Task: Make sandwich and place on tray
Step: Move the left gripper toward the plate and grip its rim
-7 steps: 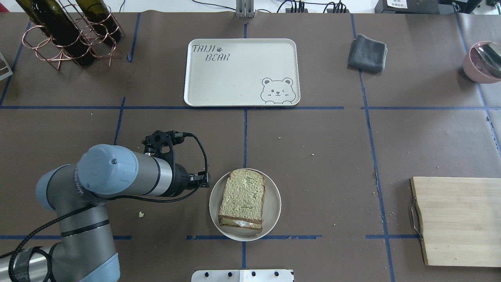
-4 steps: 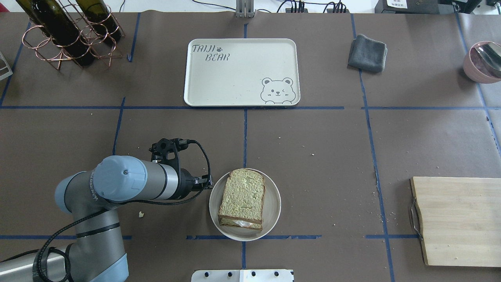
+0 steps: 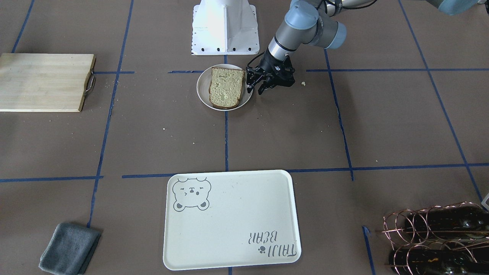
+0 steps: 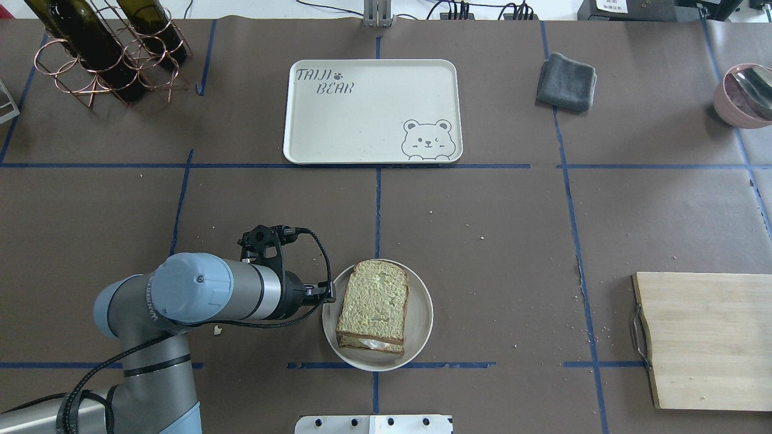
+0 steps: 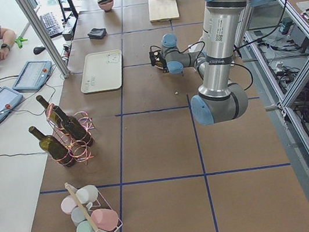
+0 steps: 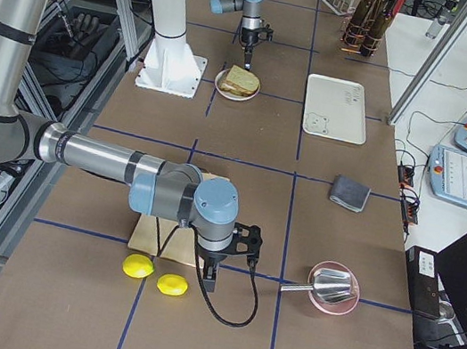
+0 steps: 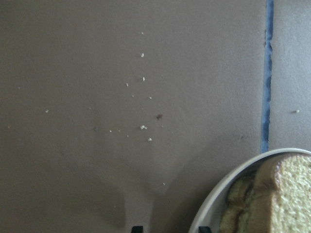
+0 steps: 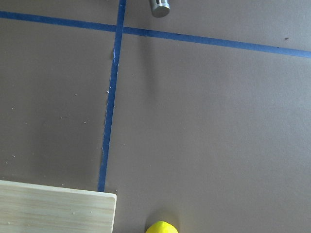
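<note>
The sandwich (image 4: 374, 304), two bread slices with a bit of white egg at its near edge, lies on a small round white plate (image 4: 422, 325). It also shows in the front-facing view (image 3: 226, 87) and the left wrist view (image 7: 286, 194). My left gripper (image 3: 255, 91) is open and low at the plate's left rim; its two fingertips sit at the bottom edge of the wrist view, one beside the rim (image 7: 214, 208). It holds nothing. The cream bear tray (image 4: 362, 114) lies empty at the far middle. My right gripper (image 6: 208, 283) hangs near two lemons; I cannot tell its state.
A wooden cutting board (image 4: 705, 337) lies at the right. A grey cloth (image 4: 567, 81) and a pink bowl (image 4: 745, 96) are at the far right. A copper wine rack with bottles (image 4: 102, 54) stands far left. Two lemons (image 6: 138, 266) lie beside the board.
My left arm has moved right and nearer, bringing the gripper up to the plate's left rim. The sandwich, plate and tray have not moved.
</note>
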Available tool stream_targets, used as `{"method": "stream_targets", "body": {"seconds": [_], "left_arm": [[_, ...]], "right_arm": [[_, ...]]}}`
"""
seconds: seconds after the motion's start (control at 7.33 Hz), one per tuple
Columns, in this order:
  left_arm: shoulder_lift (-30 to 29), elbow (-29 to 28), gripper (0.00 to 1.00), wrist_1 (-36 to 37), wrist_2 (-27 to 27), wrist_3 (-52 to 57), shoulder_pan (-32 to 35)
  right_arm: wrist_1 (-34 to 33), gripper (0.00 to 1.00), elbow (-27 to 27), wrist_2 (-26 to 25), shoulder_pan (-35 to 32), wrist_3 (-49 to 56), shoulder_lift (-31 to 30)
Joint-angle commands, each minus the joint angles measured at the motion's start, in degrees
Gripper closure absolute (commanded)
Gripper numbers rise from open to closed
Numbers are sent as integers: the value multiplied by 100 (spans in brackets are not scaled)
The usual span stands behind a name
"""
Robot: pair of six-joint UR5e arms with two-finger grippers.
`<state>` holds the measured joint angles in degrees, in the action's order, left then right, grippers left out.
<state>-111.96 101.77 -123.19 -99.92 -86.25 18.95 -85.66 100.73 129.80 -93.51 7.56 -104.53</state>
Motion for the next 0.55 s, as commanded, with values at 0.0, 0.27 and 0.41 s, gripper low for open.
{"method": "stream_targets", "body": {"seconds": [0.0, 0.27, 0.41], "left_arm": [[-1, -70, 52, -3, 8, 12, -57], [-1, -79, 61, -3, 8, -6, -250], [-45, -79, 77, -3, 8, -6, -251]], "right_arm": [[5, 0, 0, -7, 0, 0, 3], [5, 0, -9, -77, 0, 0, 3], [5, 0, -9, -103, 0, 0, 12]]}}
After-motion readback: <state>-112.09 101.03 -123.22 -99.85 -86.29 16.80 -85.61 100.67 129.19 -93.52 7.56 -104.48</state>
